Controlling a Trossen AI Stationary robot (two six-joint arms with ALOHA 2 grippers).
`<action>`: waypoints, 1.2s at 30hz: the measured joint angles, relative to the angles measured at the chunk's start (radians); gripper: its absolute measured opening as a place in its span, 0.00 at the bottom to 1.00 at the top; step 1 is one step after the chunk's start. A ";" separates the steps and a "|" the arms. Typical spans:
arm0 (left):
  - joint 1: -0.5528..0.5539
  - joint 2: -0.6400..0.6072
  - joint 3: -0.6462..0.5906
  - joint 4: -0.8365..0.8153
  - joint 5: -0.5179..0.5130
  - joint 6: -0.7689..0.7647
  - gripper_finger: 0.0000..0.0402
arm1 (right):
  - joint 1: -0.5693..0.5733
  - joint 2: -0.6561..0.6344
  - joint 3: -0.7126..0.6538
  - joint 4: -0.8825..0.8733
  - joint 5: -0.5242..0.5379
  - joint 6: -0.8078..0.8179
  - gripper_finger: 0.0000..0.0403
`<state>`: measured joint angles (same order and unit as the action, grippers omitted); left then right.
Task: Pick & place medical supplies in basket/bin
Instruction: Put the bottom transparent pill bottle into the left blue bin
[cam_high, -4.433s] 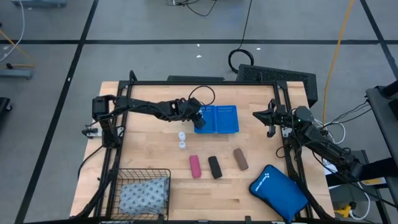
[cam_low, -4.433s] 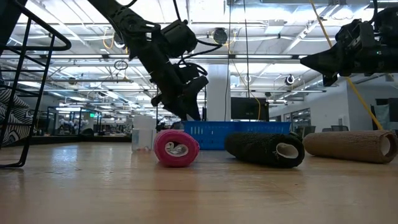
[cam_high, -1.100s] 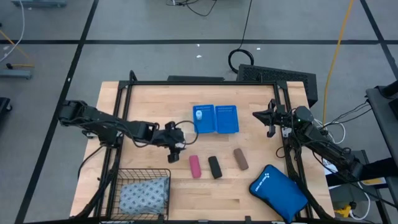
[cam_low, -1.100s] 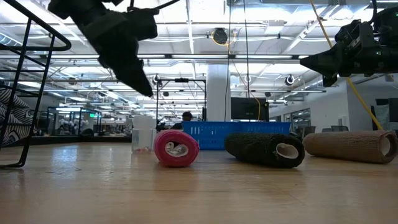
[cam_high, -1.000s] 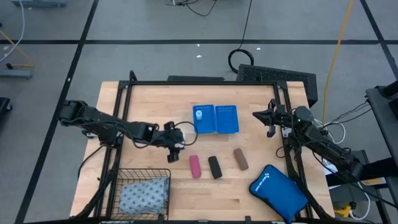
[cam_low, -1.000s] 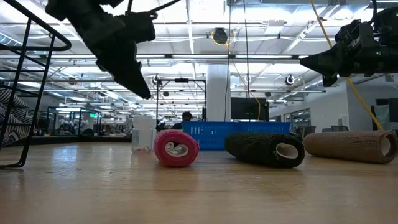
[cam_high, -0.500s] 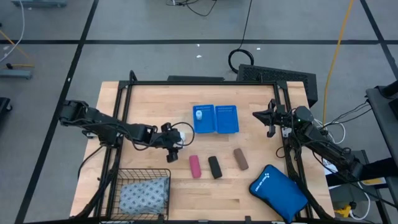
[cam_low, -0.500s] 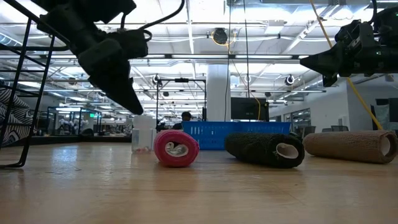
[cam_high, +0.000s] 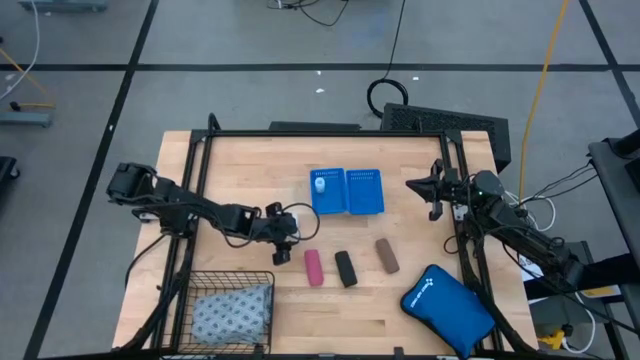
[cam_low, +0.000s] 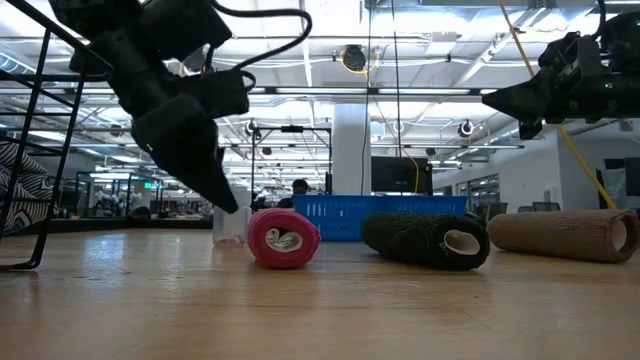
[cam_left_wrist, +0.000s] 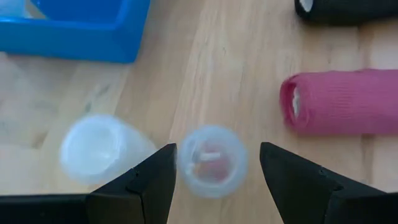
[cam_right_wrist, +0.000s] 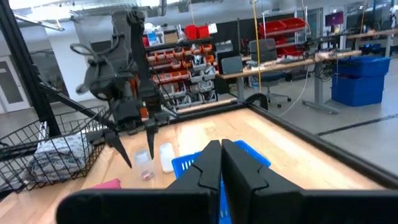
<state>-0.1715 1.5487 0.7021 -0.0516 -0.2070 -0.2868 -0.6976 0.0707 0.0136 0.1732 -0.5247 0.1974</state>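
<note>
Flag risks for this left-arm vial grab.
1. A second vial stands right beside the target vial; one finger of the open left gripper descends between them and may tip it.
2. The pink roll lies close on the other side and could be nudged and roll.
3. The vials look light and round, so an off-centre close might squirt one away.
</note>
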 joint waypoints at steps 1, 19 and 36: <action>0.000 0.005 0.000 -0.005 0.000 -0.001 0.60 | 0.000 0.003 0.000 0.004 0.000 0.000 0.01; 0.002 0.012 0.049 -0.040 0.027 -0.004 0.60 | 0.000 0.019 0.000 0.001 0.000 0.000 0.01; 0.003 0.011 0.055 -0.060 0.023 -0.014 0.59 | 0.000 0.019 0.000 0.001 0.000 0.000 0.01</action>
<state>-0.1684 1.5600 0.7574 -0.1116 -0.1841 -0.3004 -0.6977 0.0895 0.0137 0.1741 -0.5249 0.1974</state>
